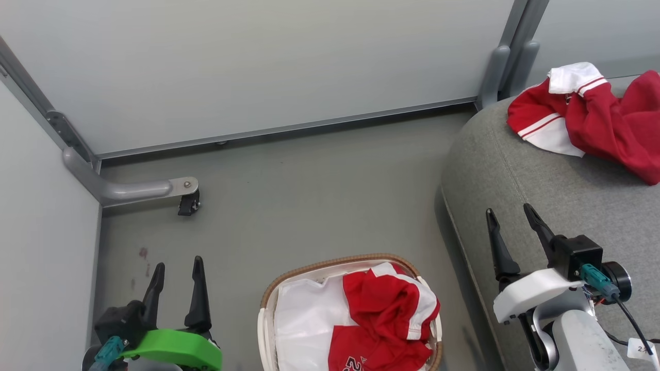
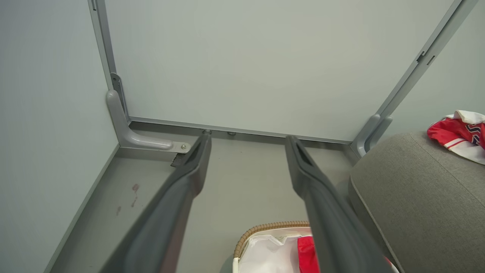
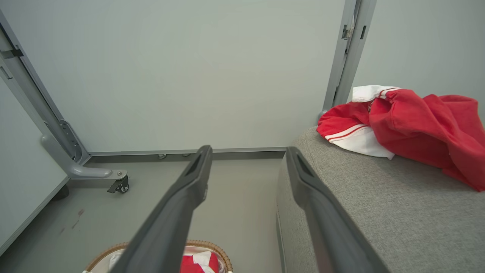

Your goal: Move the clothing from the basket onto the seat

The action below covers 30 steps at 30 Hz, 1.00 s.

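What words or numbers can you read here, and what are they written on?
"2" and a cut-off digit: white, on the red clothing in the basket.
"2", the rest too small to read: on the white tag at the head view's lower right.
Dark letters on the jersey on the seat: too blurred to read.

1. clothing in the basket [image 1: 384, 314], between the two claws: red, with white trim bands and a bit of white numbering
2. clothing on the seat [image 1: 603, 118], beyond the tips of the right gripper [image 1: 508, 208]: red, with a white panel crossed by thin red stripes
3. basket [image 1: 330, 262]: brown woven rim, white liner [image 1: 304, 319]
4. seat [image 1: 541, 180], by the right claw: plain grey weave
5. left gripper [image 1: 179, 263]: dark fingers, bright green mount, teal plug; the right one: dark fingers, white mount, teal plug
6. floor [image 1: 309, 196], ahead of the left claw: grey, with small reddish stains [image 1: 143, 252]
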Tool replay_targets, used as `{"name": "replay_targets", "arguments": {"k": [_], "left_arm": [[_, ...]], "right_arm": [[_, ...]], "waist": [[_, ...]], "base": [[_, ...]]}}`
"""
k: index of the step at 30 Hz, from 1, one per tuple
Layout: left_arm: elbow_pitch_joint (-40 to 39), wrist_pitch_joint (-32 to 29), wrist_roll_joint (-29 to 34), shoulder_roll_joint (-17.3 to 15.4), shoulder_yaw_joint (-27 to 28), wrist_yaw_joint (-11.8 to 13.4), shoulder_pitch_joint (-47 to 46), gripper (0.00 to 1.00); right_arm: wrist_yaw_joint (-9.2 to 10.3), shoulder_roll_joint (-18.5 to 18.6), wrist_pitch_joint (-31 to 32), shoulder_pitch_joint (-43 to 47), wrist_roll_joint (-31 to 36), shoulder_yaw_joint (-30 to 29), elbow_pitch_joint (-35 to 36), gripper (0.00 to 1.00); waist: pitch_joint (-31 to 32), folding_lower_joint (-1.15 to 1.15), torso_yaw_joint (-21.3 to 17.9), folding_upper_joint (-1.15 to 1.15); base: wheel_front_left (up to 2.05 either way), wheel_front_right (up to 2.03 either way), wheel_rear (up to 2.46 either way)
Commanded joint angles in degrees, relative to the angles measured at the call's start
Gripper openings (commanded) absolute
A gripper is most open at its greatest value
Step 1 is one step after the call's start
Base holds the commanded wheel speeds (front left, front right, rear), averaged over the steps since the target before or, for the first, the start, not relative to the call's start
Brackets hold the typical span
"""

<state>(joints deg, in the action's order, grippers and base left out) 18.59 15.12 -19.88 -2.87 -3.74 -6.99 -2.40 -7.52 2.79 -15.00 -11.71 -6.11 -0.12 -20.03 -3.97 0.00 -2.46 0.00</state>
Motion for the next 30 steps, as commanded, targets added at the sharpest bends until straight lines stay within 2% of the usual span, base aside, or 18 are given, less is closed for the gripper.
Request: {"name": "replay_targets", "arguments": {"k": [1,12,20,30], "left_arm": [[-0.11,0.05,-0.01,-0.04,-0.01,0.27,0.36,1.0],[0.02,0.05,0.11,-0.05,-0.45,0.23,-0.28,1.0],[1.55,0.05,1.59,-0.06,-2.76,0.03,-4.57,1.0],[7.71,0.05,0.57,-0.08,-12.2,-0.42,-14.4,1.0]], "right_arm": [[0.06,0.2,-0.28,0.26,-0.48,-0.02,-0.04,1.0],[0.06,0.2,-0.28,-0.3,-0.53,-0.54,0.51,1.0],[0.06,0.2,-0.28,-2.53,1.22,-1.85,2.16,1.0],[0.06,0.2,-0.28,-7.86,3.78,-6.49,7.03,1.0]], "waist": [[-0.13,0.0,0.0,0.0],[-1.05,0.0,-0.2,0.0],[-4.75,0.0,-0.55,0.0],[-13.94,0.0,-2.15,0.0]], "base": [[0.0,0.0,0.0],[0.0,0.0,0.0],[0.0,0.0,0.0],[0.0,0.0,0.0]]}}
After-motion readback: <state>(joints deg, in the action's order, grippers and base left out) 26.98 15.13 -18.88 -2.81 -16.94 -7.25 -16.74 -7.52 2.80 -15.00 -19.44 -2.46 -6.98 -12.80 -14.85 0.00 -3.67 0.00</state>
